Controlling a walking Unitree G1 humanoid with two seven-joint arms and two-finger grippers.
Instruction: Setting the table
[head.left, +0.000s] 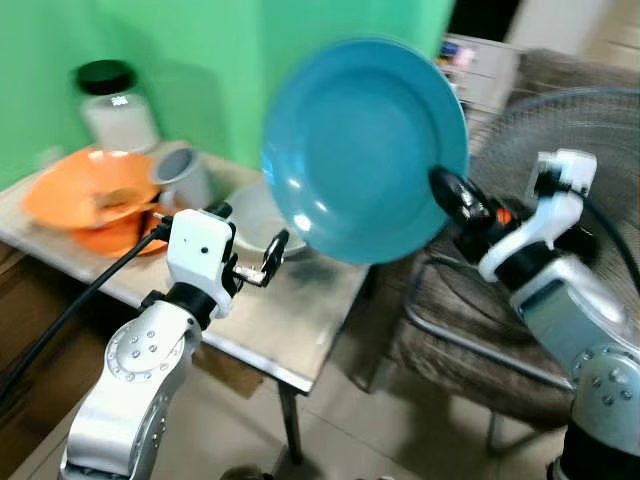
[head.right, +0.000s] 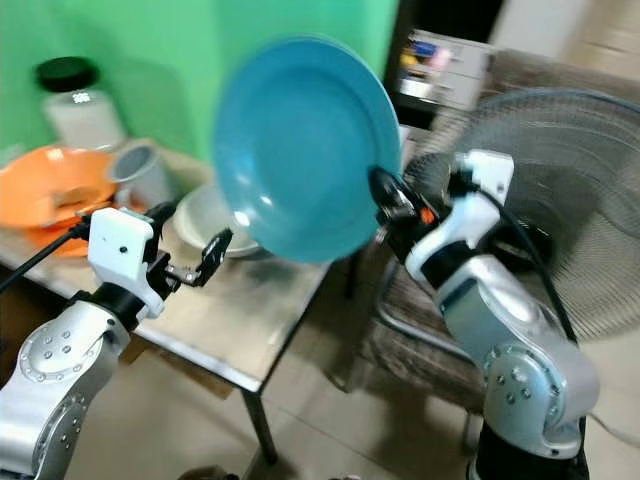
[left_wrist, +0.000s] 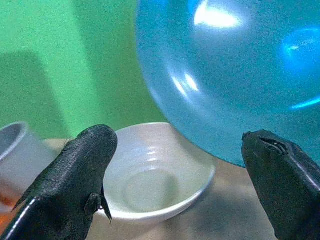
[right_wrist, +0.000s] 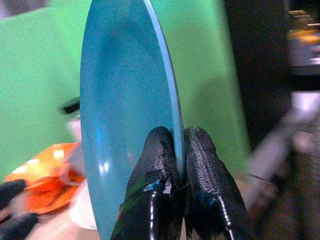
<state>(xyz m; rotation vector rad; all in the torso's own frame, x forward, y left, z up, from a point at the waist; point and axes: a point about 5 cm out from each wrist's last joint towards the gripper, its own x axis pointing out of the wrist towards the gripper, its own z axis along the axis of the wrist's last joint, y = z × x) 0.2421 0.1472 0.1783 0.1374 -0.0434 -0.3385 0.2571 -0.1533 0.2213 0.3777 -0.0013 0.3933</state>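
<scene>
Head views: blue plate (head.left: 365, 150) held up in the air on edge, its hollow face toward the camera, above the near end of the table (head.left: 300, 330) and partly in front of the white bowl (head.left: 255, 215).
Right gripper (head.left: 447, 187): pinches the plate at its rim on the robot's right side, fingers closed on the edge; a standing fan (head.left: 570, 170) and a chair (head.left: 450, 320) lie behind that arm.
Left gripper (head.left: 255, 262): hovers low over the tabletop just beside the white bowl, fingers spread, carrying nothing.
Other tableware: orange dish (head.left: 90, 195), grey cup (head.left: 182, 175) and a black-lidded jar (head.left: 115, 105) sit further back on the table against the green wall.
Left wrist view: two black fingers (left_wrist: 75, 175) stand wide apart; between them sits the white bowl (left_wrist: 155, 175), with the plate's (left_wrist: 230, 75) glossy hollow face hanging just above it.
Right wrist view: both fingertips (right_wrist: 157, 160) clamp the thin rim of the plate (right_wrist: 125, 125) from either side, seen edge-on.
Handling judgement: plate looks rigid, glazed and slick, probably breakable if dropped; a pinch at a single rim point leaves it free to swing, so it likely wants slow tilting to flat.
Best hold: the rim, as now, or a second support from the free gripper at the opposite edge.
</scene>
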